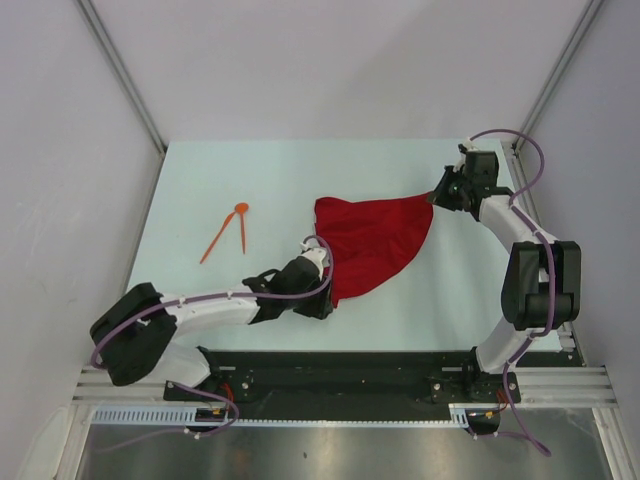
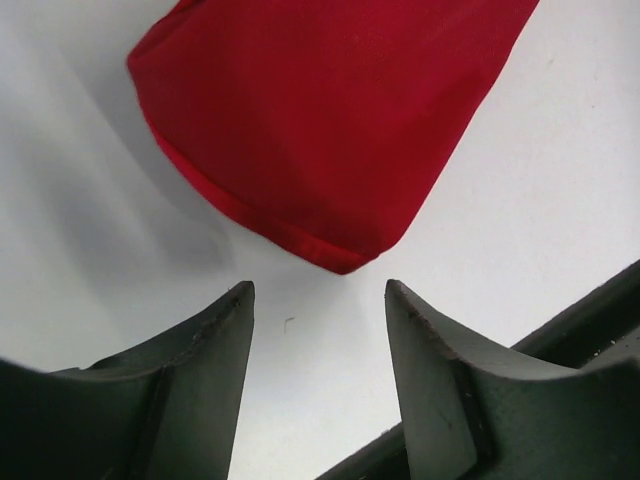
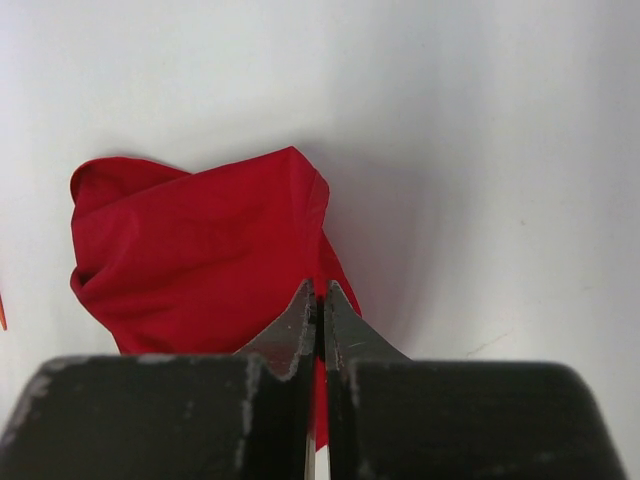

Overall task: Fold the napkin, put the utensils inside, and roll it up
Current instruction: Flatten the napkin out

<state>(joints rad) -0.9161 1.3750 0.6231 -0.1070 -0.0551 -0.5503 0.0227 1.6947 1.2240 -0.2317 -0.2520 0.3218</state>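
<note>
At the bottom of the top view we see the two arm bases bolted along the near edge of the table. From the lower left, the left arm reaches toward the middle of the frame. The left gripper sits low over the table at the bottom corner of the napkin. In the left wrist view its two dark fingers stand apart with only bare table between them. The left gripper holds nothing, and the hemmed red corner of the napkin lies just beyond the fingertips, not touching them. The napkin spreads from the centre of the top view toward the right, bunched and creased rather than flat. Its right corner is drawn out to a point at the upper right. There the right gripper has that corner. In the right wrist view the right gripper has its jaws pressed together with a strip of red cloth pinched between them, while the rest of the napkin hangs in folds toward the left of that frame. The utensils, thin orange pieces, one with a small round end, lie on the table in the left half of the top view. They are well apart from the napkin and from both grippers.
</note>
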